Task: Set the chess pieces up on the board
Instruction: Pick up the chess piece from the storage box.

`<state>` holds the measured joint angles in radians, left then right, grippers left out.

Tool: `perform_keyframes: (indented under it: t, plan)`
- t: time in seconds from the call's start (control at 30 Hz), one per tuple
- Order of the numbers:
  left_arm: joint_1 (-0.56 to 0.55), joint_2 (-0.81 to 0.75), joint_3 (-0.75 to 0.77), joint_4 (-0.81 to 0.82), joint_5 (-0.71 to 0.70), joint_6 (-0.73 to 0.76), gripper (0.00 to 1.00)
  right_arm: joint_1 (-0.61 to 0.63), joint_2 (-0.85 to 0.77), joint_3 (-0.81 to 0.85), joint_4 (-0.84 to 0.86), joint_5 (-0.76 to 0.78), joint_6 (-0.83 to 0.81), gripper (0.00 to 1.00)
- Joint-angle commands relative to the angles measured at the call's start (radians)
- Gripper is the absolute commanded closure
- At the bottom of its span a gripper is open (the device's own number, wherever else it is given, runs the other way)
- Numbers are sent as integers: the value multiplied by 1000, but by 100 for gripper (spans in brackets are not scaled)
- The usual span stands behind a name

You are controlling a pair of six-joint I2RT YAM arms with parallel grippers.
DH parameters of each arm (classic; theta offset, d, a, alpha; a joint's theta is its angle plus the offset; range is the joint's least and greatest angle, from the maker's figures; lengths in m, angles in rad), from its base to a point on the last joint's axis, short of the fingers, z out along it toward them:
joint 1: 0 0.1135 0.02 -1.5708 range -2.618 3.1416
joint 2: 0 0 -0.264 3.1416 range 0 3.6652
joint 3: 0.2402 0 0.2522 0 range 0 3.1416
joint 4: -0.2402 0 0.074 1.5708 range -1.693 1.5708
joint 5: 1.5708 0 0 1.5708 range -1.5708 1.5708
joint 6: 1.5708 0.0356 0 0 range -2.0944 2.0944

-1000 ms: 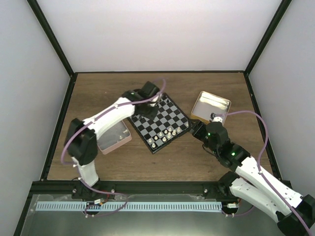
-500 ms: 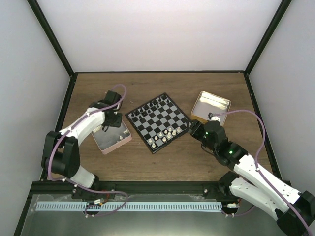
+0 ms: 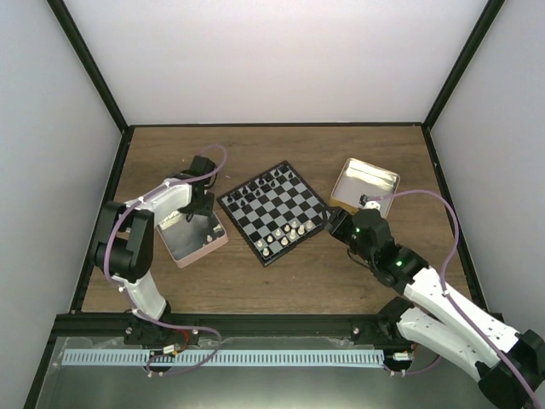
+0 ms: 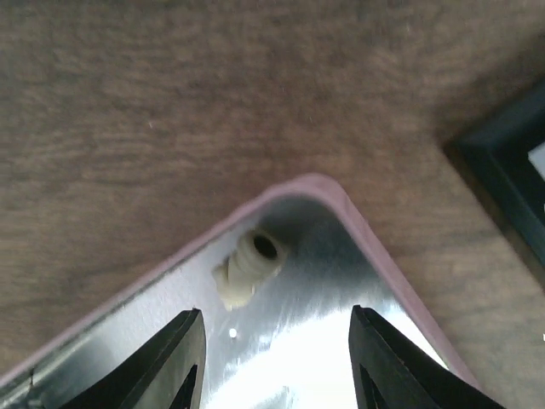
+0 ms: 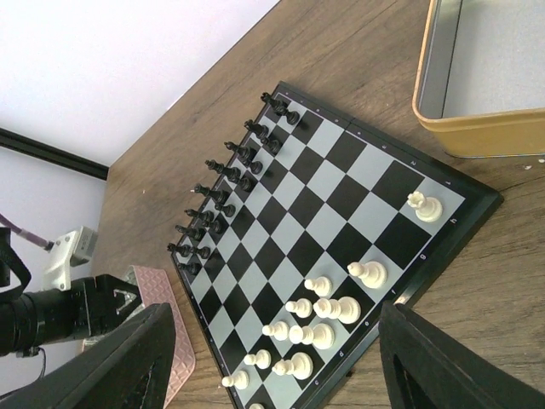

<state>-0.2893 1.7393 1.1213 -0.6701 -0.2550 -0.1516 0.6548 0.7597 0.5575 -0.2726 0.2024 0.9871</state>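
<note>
The board (image 3: 274,211) lies mid-table with several cream chess pieces (image 3: 285,232) standing along its near edge. In the right wrist view these chess pieces (image 5: 332,307) stand on the board (image 5: 341,196) in two loose rows. One more cream chess piece (image 4: 249,267) lies on its side in a corner of the pink tin (image 4: 358,221). My left gripper (image 4: 274,315) hangs open just short of it, nothing between its fingers. My right gripper (image 3: 336,223) is at the board's right corner, wide open (image 5: 277,307) and empty.
Black pieces (image 3: 264,183) fill the board's far edge, also seen in the right wrist view (image 5: 226,200). The pink tin (image 3: 213,243) sits left of the board. A gold tin (image 3: 341,198) sits right of it, its wall (image 5: 477,128) close to my right gripper.
My left arm has swung from the board's far corner leftwards to the pink tin. The right arm has not moved.
</note>
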Motion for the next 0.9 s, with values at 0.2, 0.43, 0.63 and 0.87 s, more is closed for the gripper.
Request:
perform_keyframes:
  t: [0.2,0.43,0.63,0.87]
  plan:
    - [10,141,69,60,-141,8,71,-1,7,7,21,14,-7,33]
    - [10,150,53,83,-83,-2,72,-1,8,1,22,12,-1,33]
    - [10,123,24,88,-6,-16,87,-2,10,6,21,13,-6,33]
    - [10,41,6,62,0,-57,96,-1,14,4,24,6,-4,33]
